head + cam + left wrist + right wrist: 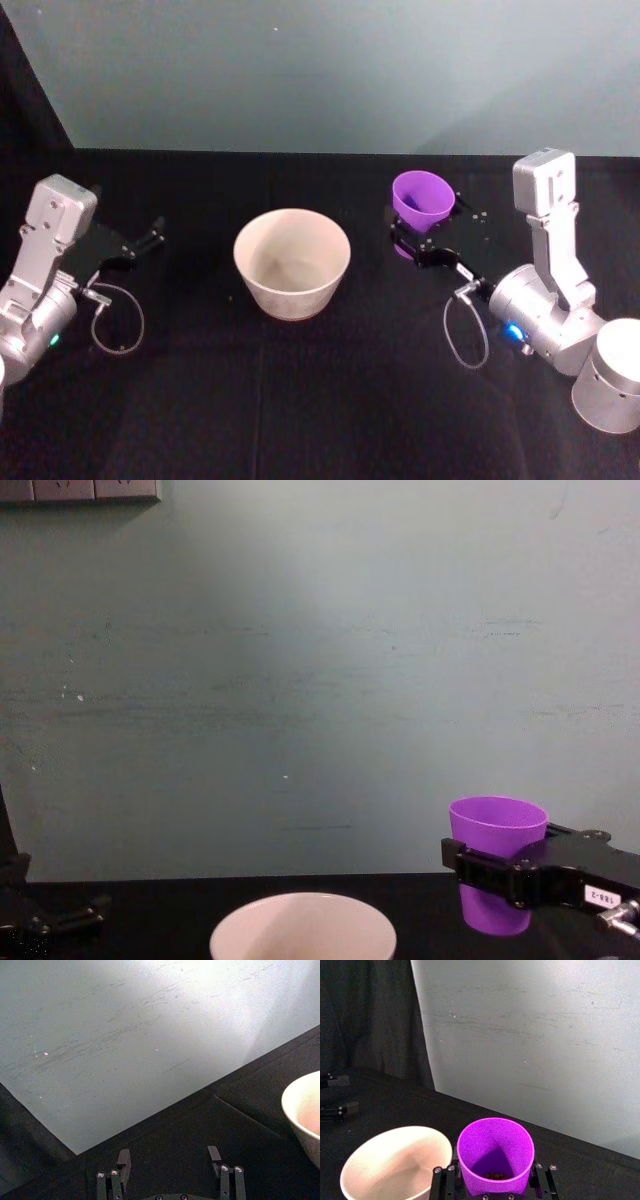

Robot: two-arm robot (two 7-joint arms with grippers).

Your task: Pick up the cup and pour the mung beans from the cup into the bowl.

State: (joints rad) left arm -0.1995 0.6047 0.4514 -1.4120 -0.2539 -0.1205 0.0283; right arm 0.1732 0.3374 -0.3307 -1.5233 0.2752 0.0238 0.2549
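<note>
1. Step in hand (judged): move the gripped cup over the bowl and tip it. The right claw is clamped on the cup, with one finger on each side of its lower wall.
2. Position: the cup is upright on the robot's right of the bowl, near it but apart. Its base is clear of the bench.
3. Procedure:
   - Keep the cup level while moving it sideways.
   - Bring the cup's lip inside the bowl's rim before rotating the wrist.
   - Tilt slowly toward the bowl's centre. The beans are small and are likely to roll and bounce off a hard wall.
   - Keep the grip firm. The tapered, smooth wall may slide in the claw when inverted.
4. Cup contents: a shallow layer of dark mung beans lies at the bottom, far below the rim.
5. Bowl contents: the visible interior is bare, so it is judged ready to receive.
6. The left claw is parked on the robot's left of the bowl, fingers apart, gripping nothing.
</note>
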